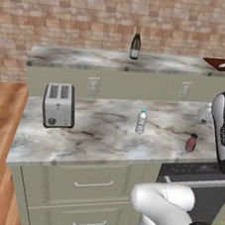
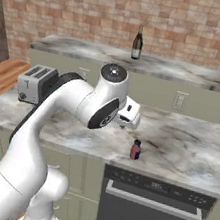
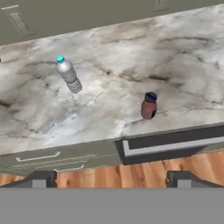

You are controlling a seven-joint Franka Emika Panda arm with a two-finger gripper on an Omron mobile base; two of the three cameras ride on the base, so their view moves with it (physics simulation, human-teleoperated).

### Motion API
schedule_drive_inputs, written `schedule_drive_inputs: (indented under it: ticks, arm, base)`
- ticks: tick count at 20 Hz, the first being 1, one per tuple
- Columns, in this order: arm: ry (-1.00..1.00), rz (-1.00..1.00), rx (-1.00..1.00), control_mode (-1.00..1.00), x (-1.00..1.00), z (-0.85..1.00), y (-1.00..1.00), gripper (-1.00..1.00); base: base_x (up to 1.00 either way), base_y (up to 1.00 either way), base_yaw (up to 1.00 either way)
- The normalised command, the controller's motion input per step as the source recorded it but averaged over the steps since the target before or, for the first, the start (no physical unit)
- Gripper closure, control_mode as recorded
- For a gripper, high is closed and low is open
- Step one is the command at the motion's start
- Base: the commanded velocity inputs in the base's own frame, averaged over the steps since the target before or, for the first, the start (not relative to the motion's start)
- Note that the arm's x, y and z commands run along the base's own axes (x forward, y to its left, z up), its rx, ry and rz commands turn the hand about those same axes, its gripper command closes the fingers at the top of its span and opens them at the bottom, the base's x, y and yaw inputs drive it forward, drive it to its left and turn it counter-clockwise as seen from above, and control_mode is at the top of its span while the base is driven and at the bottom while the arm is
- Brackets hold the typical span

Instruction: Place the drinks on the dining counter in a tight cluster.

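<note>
On the raised dining tabletop [image 1: 91, 58] at the back, against the brick wall, a tall dark wine bottle [image 1: 136, 44] stands upright near the middle of its length. At the right end of that same surface lies a dark red tray [image 1: 221, 63]. Below it, on the lower marble worktop [image 1: 102, 133], a clear water bottle [image 1: 141, 121] stands upright near the centre, and a short maroon bottle [image 1: 191, 142] stands upright well to its right, close to the front edge above the black appliance [image 2: 151, 210]. A silver toaster [image 1: 58, 105] sits at the worktop's left end. Two wall sockets [image 1: 92, 86] are set in the sage-green wall between both levels. The pincer [image 3: 113, 179] hangs above the lower worktop's front edge, jaws spread wide, grasping nothing, well apart from both bottles.
</note>
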Motion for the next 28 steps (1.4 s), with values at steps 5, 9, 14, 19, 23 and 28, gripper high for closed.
schedule_drive_inputs:
  ticks: [5, 9, 14, 19, 23, 28]
  arm:
    - [0.0, 0.31, 0.22, -1.0, 0.88, -0.16, -0.96, -1.0]
    - [0.06, 0.08, -0.04, -1.0, 0.27, -0.23, -0.36, -1.0]
    - [0.07, 0.0, -0.14, -1.0, 0.11, -0.1, -0.1, -1.0]
    - [0.13, 0.0, -0.04, -1.0, 0.04, -0.55, -0.03, -1.0]
    - [0.1, -0.02, 0.0, -1.0, 0.1, -0.5, 0.02, -1.0]
    - [0.09, -0.08, -0.07, -1.0, 0.06, -0.02, 0.11, -1.0]
  base:
    - [0.0, 0.0, 0.0]
    - [0.0, 0.0, 0.0]
    - [0.0, 0.0, 0.0]
    - [0.0, 0.0, 0.0]
    - [0.0, 0.0, 0.0]
    - [0.0, 0.0, 0.0]
